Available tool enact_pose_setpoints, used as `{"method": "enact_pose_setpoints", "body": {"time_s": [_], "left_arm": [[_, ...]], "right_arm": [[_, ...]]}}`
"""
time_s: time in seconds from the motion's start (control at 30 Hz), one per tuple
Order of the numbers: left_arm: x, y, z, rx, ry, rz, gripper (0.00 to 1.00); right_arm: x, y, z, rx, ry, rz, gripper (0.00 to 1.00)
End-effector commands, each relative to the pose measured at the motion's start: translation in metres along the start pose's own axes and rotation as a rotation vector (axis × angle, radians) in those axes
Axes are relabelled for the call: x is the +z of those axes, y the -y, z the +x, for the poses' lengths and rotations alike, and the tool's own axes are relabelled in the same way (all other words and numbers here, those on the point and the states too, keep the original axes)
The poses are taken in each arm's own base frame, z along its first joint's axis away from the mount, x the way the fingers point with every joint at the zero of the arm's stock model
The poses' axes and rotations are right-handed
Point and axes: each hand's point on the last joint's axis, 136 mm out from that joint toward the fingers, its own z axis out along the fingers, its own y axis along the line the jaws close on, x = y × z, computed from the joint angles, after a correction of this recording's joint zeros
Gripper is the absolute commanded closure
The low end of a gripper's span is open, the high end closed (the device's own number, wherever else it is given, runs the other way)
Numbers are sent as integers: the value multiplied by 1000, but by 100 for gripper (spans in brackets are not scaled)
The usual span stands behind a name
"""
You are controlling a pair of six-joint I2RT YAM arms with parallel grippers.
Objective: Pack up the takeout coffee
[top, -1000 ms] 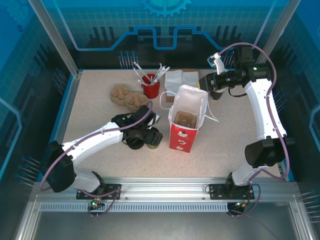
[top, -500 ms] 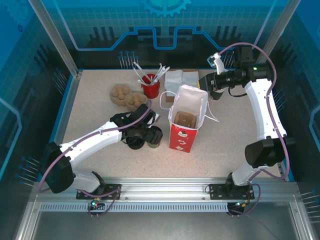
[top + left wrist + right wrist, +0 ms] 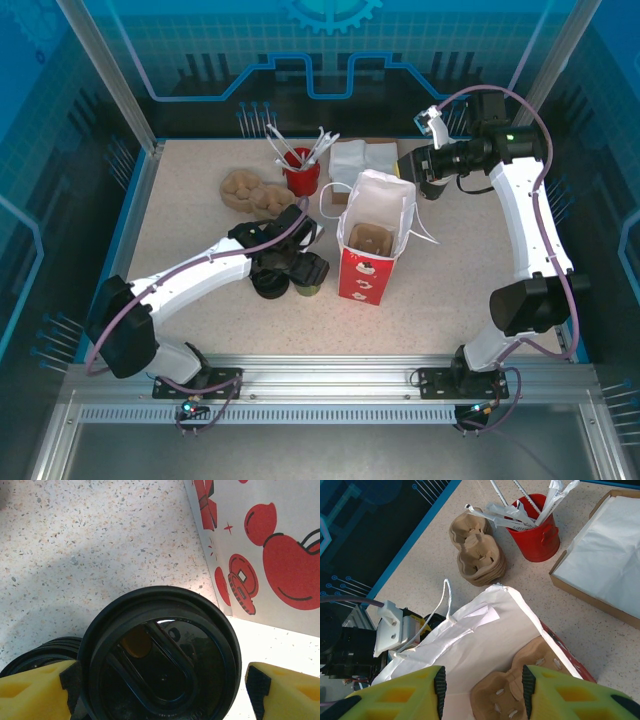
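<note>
The takeout coffee [image 3: 309, 287], a small olive-green cup with a black lid [image 3: 160, 662], stands on the table just left of the red-and-white paper bag [image 3: 362, 280]. My left gripper [image 3: 303, 270] is down over it, open, with one yellow finger on each side of the lid [image 3: 162, 680]. The left pad sits at the lid's edge and a narrow gap shows at the right pad. My right gripper [image 3: 418, 190] hangs open above the bag's far right rim, looking down into the bag [image 3: 482, 680]. A brown cup carrier [image 3: 520, 690] lies inside the bag.
A low stack of black lids [image 3: 268, 283] sits against the cup's left side. Behind are a stack of brown carriers [image 3: 250, 192], a red cup of wrapped utensils [image 3: 302, 175] and a box of white napkins [image 3: 362, 158]. The bag's string handles hang loose.
My left arm has shifted slightly around the cup, with the jaws a touch narrower. The right arm and the bag have not moved.
</note>
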Motion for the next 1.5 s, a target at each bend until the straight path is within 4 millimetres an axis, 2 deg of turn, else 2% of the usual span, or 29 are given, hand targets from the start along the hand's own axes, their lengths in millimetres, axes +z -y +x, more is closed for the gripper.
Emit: {"method": "enact_pose_setpoints", "body": {"time_s": [0.0, 0.7, 0.97, 1.17, 1.3, 1.47], "left_arm": [[0, 2, 1, -13, -19, 8, 14], [18, 2, 17, 5, -101, -21, 20], [26, 6, 38, 28, -172, -37, 19], [34, 7, 53, 30, -211, -51, 28], [33, 9, 50, 22, -195, -43, 30], [16, 18, 28, 10, -92, 2, 30]], "right_arm": [[-5, -7, 2, 3, 5, -29, 54], [-4, -3, 4, 18, 6, -31, 54], [-6, -4, 2, 16, 12, -34, 54], [-6, -3, 4, 19, 9, -34, 54], [-5, -3, 3, 20, 10, -37, 54], [-3, 3, 2, 15, 12, -20, 54]]}}
